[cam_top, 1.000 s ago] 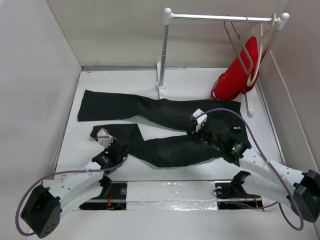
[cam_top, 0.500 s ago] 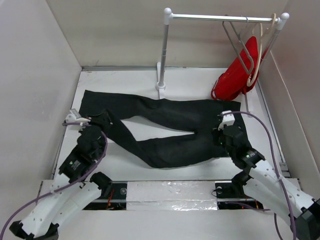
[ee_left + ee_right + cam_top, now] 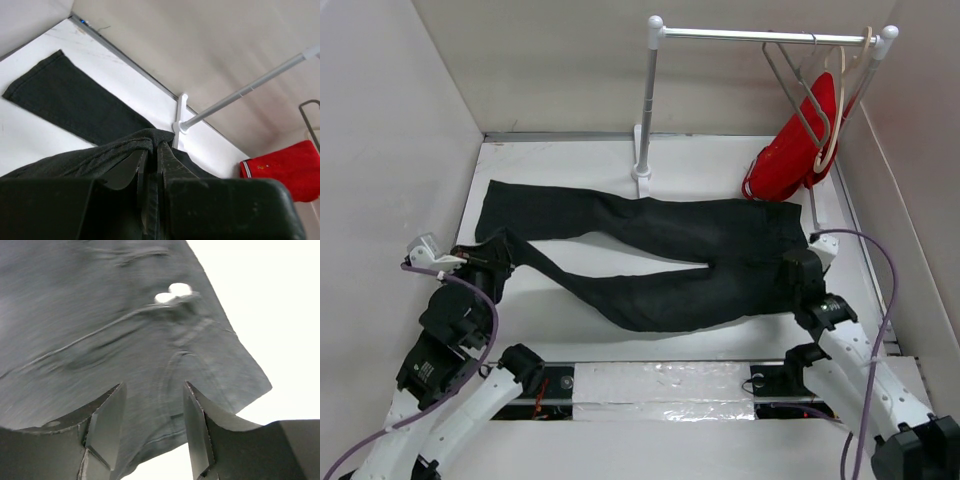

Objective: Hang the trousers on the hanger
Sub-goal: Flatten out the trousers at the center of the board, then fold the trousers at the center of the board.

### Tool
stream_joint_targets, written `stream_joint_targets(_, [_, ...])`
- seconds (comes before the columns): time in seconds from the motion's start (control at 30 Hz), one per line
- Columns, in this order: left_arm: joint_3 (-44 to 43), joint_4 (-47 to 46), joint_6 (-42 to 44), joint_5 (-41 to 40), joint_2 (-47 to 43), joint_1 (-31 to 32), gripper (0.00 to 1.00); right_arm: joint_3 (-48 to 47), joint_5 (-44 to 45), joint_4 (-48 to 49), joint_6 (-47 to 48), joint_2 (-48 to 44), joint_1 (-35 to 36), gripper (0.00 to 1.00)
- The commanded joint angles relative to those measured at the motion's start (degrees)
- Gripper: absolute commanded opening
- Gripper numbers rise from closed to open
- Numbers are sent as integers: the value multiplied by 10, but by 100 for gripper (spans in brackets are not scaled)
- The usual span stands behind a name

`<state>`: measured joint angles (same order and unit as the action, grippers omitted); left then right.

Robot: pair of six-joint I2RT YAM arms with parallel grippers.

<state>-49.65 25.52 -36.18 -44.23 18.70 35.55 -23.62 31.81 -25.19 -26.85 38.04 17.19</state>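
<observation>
Presently, tabletop: white, walled on three sides.
Trousers: spread across the centre, legs to the left, waist to the right.
Rack: far edge, base just beside the trousers.
Red garment: hangs against the hanger.
Hanger: on the rack rail, far right.
Left gripper: clamped on raised fabric of the near leg.
Right gripper: jaws apart over the waist corner.

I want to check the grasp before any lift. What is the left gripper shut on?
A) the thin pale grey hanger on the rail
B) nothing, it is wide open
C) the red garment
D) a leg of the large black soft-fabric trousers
D: in the left wrist view the left gripper pinches a fold of the large black soft-fabric trousers. The top view places that grip at the end of the nearer leg.
</observation>
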Motion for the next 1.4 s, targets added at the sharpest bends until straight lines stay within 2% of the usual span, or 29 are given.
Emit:
stream_joint_targets(0.0, [6, -30, 52, 48, -28, -1, 0, -5, 19, -12, -39, 10, -78, 54])
stream_joint_targets(0.1, [37, -57, 58, 94, -55, -1, 0, 0, -5, 2, -19, 9, -158, 55])
stream_joint_targets(0.2, [36, -69, 72, 107, -69, -1, 0, 13, -60, 36, -1, 32, -229, 55])
stream_joint_targets(0.3, [23, -77, 100, 114, -80, -1, 0, 27, -132, 95, 5, 72, -253, 55])
stream_joint_targets(0.4, [25, -88, 116, 125, -88, -1, 0, 38, -230, 219, 35, 156, -259, 45])
stream_joint_targets(0.47, [36, -101, 116, 135, -94, -1, 0, 0, -275, 252, 42, 235, -265, 43])
stream_joint_targets(0.53, [46, -103, 109, 147, -95, -1, 0, -35, -269, 254, 63, 271, -265, 42])
stream_joint_targets(0.6, [52, -101, 105, 155, -98, -1, 0, -64, -233, 212, 70, 258, -265, 47])
stream_joint_targets(0.63, [54, -100, 106, 157, -101, -1, 0, -63, -222, 205, 67, 238, -274, 53])
stream_joint_targets(0.67, [56, -102, 109, 156, -107, -1, 0, -52, -208, 184, 64, 190, -289, 64])
stream_joint_targets(0.77, [60, -108, 114, 154, -118, -7, 0, -31, -171, 113, 44, 114, -294, 73])
stream_joint_targets(0.8, [61, -111, 115, 154, -122, -7, 0, -11, -160, 97, 30, 67, -299, 73])
stream_joint_targets(0.93, [63, -116, 119, 148, -135, -7, 0, 36, -164, 16, -24, -22, -299, 50])
stream_joint_targets(0.97, [63, -115, 119, 147, -138, -1, 0, 44, -172, -1, -34, -34, -299, 40])
stream_joint_targets(1.03, [63, -114, 118, 142, -144, 5, 0, 62, -176, -8, -53, -57, -305, 33])
stream_joint_targets(1.13, [64, -112, 118, 138, -148, 11, 0, 69, -172, 3, -68, -47, -305, 36])
stream_joint_targets(1.2, [64, -110, 118, 135, -153, 16, 0, 62, -182, 12, -76, -11, -305, 45])
stream_joint_targets(1.27, [64, -110, 118, 131, -155, 16, 0, 59, -205, 22, -79, 25, -305, 49])
stream_joint_targets(1.37, [64, -108, 118, 128, -160, 16, 0, 59, -232, 35, -87, 47, -305, 49])
